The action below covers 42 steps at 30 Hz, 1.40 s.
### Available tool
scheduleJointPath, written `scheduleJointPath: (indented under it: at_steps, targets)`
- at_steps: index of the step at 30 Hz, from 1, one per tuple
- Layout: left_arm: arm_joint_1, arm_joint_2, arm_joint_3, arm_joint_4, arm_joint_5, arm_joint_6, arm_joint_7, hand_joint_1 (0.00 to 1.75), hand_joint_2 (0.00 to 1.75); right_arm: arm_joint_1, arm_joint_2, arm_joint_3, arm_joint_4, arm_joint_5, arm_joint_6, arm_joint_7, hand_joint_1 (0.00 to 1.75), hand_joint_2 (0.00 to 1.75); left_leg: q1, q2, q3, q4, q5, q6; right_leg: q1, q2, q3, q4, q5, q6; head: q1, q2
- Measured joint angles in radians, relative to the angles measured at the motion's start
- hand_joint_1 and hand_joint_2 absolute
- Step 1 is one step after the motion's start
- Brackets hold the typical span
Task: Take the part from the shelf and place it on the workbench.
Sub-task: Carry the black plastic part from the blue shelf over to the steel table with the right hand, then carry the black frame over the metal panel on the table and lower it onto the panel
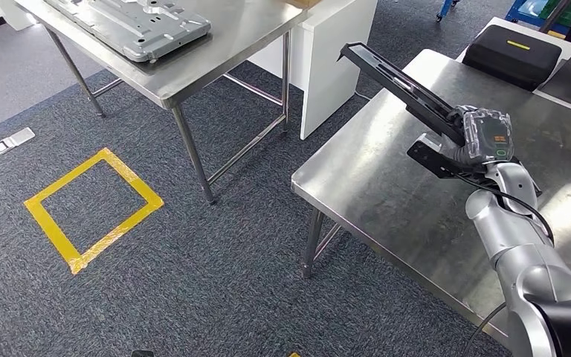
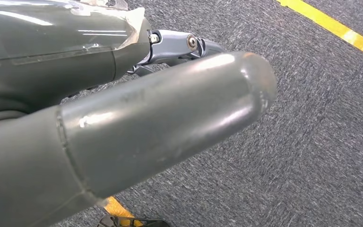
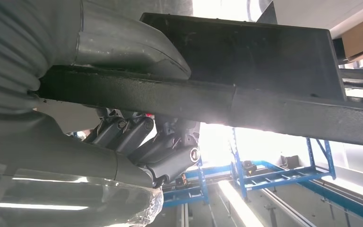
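Note:
The part [image 1: 401,78] is a long black metal bar, held aslant above the steel workbench [image 1: 386,193] at the right. My right hand [image 1: 476,137] grips its near end, and the far end points up and away past the bench's back corner. In the right wrist view the part [image 3: 246,101] runs across the picture, with the thumb on one side and the dark fingers [image 3: 165,142] curled round the other. My left hand [image 2: 160,113] hangs over the grey carpet with its thumb stretched out and nothing in it.
A second steel table [image 1: 223,44] at the back left carries a grey pressed metal plate [image 1: 134,26]. A white cabinet [image 1: 334,52] stands between the two tables. A black case [image 1: 517,52] lies at the workbench's far end. A yellow tape square [image 1: 93,208] marks the carpet.

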Motion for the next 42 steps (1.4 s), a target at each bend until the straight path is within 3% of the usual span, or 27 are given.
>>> scheduleJointPath:
  at_steps: [18, 26, 35, 42]
  targets:
    - [0.000, -0.001, 0.000, 0.000, -0.021, -0.003, 0.009, 0.00, 0.00, -0.009, 0.001, 0.009, 0.000, 0.035, -0.020, 0.029, 1.73, 1.75, 0.000, 0.000, -0.002, 0.002, 0.000, 0.000, 0.000, 0.000, -0.003, 0.003, 0.000, 0.000, 0.000, 0.000]
    - [0.000, -0.002, 0.000, 0.000, -0.020, -0.023, 0.052, 0.00, 0.00, -0.008, -0.006, 0.012, 0.000, 0.038, -0.025, 0.031, 1.73, 1.75, 0.000, 0.000, -0.002, 0.001, 0.000, 0.000, 0.000, 0.000, -0.003, 0.002, 0.000, 0.000, 0.000, 0.000]
    - [0.000, -0.001, 0.000, 0.000, -0.019, -0.035, 0.082, 0.00, 0.00, -0.007, -0.005, 0.015, 0.000, 0.041, -0.025, 0.037, 1.73, 1.75, -0.006, 0.000, -0.003, 0.002, -0.002, 0.006, -0.013, 0.000, 0.001, -0.001, 0.002, 0.003, 0.000, 0.000]
    - [-0.001, -0.002, 0.000, 0.000, -0.020, -0.045, 0.085, 0.00, 0.00, -0.005, -0.008, 0.016, 0.000, 0.041, -0.027, 0.038, 1.73, 1.75, -0.006, -0.001, 0.004, -0.007, 0.004, 0.002, -0.007, 0.000, 0.005, -0.008, 0.001, 0.004, 0.000, 0.000]
